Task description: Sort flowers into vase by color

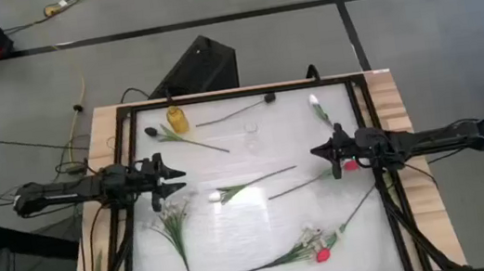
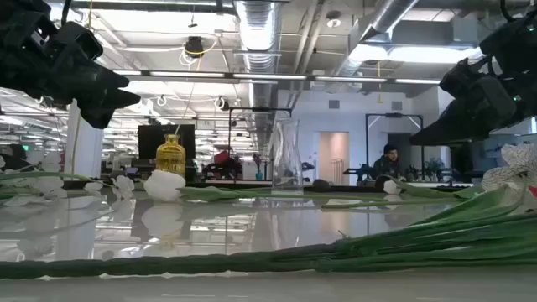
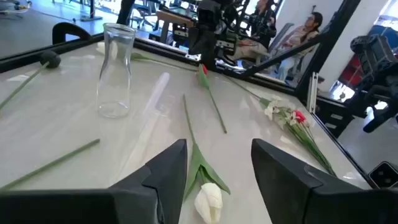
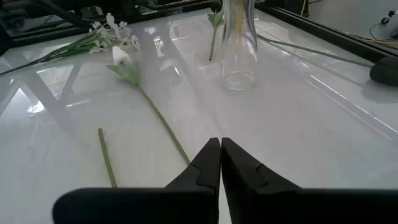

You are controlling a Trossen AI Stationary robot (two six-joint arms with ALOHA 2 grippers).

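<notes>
My left gripper [image 1: 176, 180] hovers open at the table's left. Its fingers stand apart above a white tulip [image 3: 208, 200], which lies flat on the table [image 1: 228, 170] and also shows in the high view [image 1: 217, 195]. My right gripper [image 1: 313, 152] hangs shut at the right, above the table, beside a red flower [image 1: 351, 166] that lies flat. A clear vase [image 1: 251, 135] stands upright at the far middle and a yellow vase at the far left. A dark flower [image 1: 270, 98], a second dark flower [image 1: 150, 131] and a white flower [image 1: 315, 105] lie near the far edge.
A leafy sprig with small white blossoms [image 1: 174, 221] lies near the left front. A bunch with white blossoms and a red head [image 1: 318, 249] lies at the right front. A black frame [image 1: 218, 95] rims the table. People sit in the room beyond [image 3: 311, 28].
</notes>
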